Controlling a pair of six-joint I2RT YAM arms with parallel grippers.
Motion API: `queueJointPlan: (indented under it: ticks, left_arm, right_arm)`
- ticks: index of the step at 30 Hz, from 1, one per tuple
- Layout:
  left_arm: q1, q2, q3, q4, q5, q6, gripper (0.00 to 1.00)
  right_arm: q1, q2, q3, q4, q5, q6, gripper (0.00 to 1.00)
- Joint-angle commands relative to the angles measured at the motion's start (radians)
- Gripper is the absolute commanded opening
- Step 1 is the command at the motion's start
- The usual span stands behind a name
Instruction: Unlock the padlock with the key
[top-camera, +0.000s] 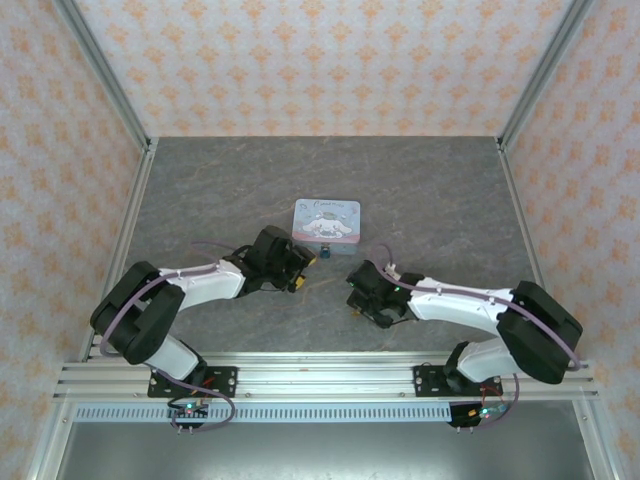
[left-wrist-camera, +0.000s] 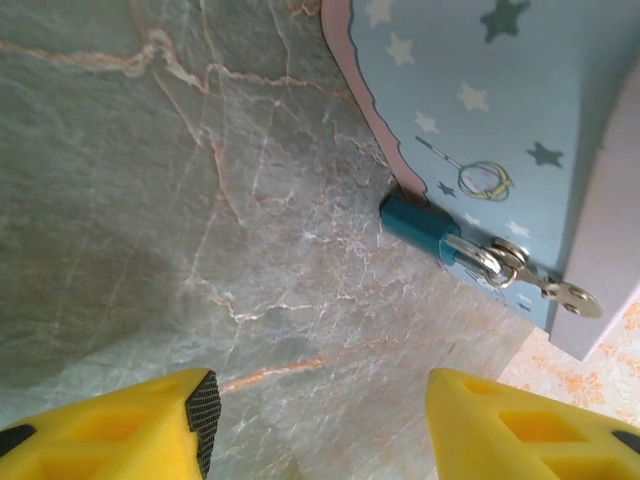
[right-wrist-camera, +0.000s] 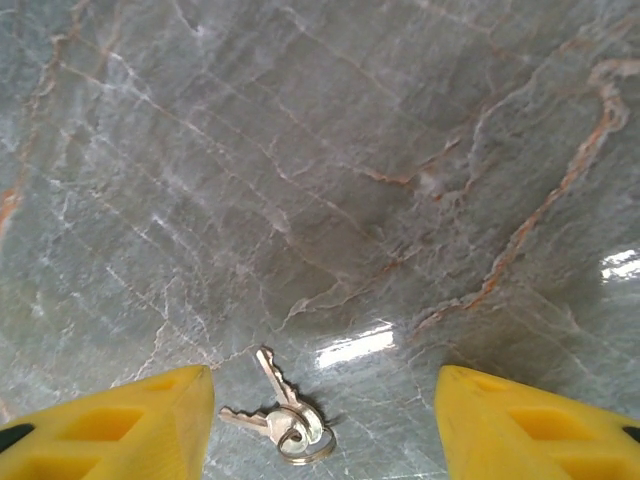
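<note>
One blue tin (top-camera: 326, 219), lettering too small to read, padlock (left-wrist-camera: 418, 223) at edge

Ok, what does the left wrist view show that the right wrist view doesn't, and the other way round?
Left wrist view: the padlock, its dark bluish body at the edge of the pale blue tin, ahead of the left pincer. Right wrist view: the key, one of two on a ring, lying flat close to the right pincer. Shared: the grey veined table and a pair of yellow fingers standing apart, holding nothing.
</note>
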Motion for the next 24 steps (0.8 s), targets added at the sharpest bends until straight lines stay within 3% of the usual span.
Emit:
queueJointPlan:
  ticks: [1,16,24]
  left_arm:
    - [0.020,0.017,-0.012,0.062,0.032,0.006,0.58]
    - [0.061,0.090,-0.022,0.170,0.112,-0.003,0.58]
    - [0.061,0.123,-0.029,0.217,0.132,-0.014,0.58]
  right_arm:
    - [0.011,0.031,0.040,-0.071,0.014,0.058,0.59]
    - [0.093,0.209,0.197,-0.207,-0.007,0.079,0.56]
    - [0.093,0.219,0.209,-0.230,0.018,0.111,0.54]
